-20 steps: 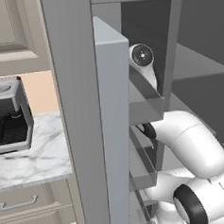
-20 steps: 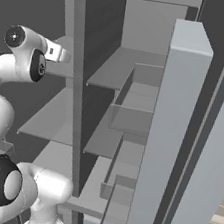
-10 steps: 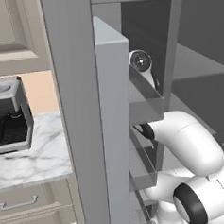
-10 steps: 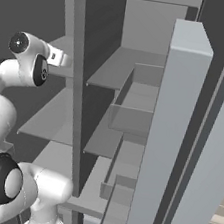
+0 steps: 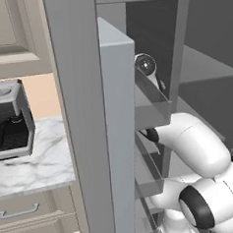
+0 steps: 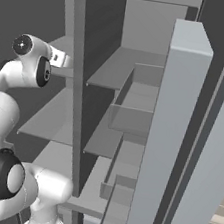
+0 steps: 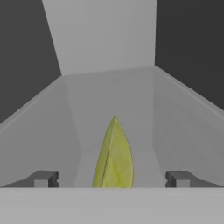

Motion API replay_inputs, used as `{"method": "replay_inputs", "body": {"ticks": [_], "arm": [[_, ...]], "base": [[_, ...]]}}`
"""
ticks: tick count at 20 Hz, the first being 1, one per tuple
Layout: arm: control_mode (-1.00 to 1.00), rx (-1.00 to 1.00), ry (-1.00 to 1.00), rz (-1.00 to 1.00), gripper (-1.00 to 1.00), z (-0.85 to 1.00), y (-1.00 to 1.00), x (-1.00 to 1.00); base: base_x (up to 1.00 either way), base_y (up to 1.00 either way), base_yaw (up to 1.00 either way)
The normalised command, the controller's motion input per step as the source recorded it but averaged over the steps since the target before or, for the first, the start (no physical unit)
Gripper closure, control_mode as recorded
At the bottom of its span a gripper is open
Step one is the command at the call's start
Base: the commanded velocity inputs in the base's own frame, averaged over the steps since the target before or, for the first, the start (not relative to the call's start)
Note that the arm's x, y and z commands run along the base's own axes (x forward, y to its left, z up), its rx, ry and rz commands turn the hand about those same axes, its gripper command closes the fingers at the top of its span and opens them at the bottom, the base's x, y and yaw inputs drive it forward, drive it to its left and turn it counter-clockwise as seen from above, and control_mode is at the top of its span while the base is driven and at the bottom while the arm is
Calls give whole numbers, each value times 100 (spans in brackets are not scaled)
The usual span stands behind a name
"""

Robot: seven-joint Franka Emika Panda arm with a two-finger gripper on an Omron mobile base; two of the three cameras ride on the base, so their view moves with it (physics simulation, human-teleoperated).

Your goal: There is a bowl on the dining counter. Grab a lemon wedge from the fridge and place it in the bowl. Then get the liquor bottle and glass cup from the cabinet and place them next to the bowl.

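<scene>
Your lemon wedge (image 7: 113, 157) lies on the grey fridge shelf (image 7: 109, 100), long axis running away from you, tip far; the claw (image 7: 111, 178) gapes wide, straddling it.

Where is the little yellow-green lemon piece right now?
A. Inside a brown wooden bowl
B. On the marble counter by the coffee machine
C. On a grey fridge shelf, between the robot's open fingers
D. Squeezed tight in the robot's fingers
C: in the hand view the lemon wedge lies on the grey shelf of the fridge, in the gap between the two tips of the open gripper, which stand well apart from it on either side.
</scene>
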Motion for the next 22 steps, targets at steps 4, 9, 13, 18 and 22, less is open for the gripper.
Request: {"method": "replay_inputs", "body": {"ticks": [4, 9, 13, 18, 22], "arm": [[-100, 0, 0, 0, 100, -17, 0, 14], [-100, 0, 0, 0, 100, -17, 0, 11], [-100, 0, 0, 0, 100, -12, 0, 3], [-100, 0, 0, 0, 100, 0, 0, 0], [-100, 0, 0, 0, 100, 0, 0, 0]], "base": [[0, 0, 0], [0, 0, 0], [0, 0, 0], [0, 0, 0], [0, 0, 0]]}}
